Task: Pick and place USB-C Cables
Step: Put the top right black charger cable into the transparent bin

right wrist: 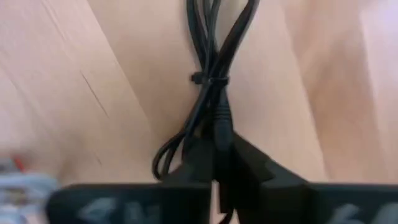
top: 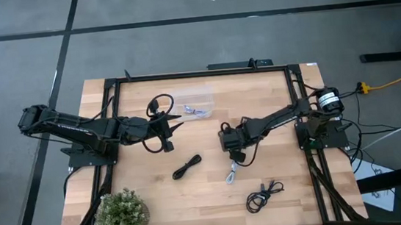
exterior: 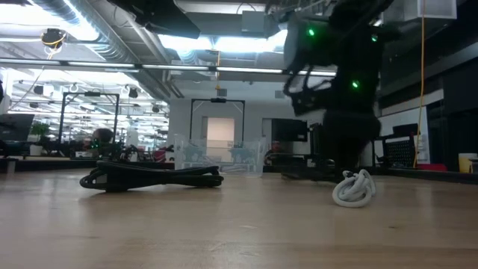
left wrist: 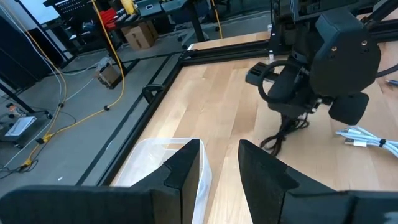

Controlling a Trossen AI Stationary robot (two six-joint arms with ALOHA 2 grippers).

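Your right tool [top: 239, 155] is down on the counter [top: 142, 199], its fingers pinched on a thin black cable [right wrist: 208, 93] bundled with a small tie. You have five cables in sight: three black and two white. Just beside that tool, on the near side, lies a white cable [top: 232, 173], loosely coiled. A second black cable [top: 186, 166] lies a little farther off, toward the left arm, and a third black one [top: 263, 194] sits looped nearer the counter's front edge. Your left tool [top: 175, 128] hangs well apart, fingers parted, over a clear plastic bin [top: 192, 98].
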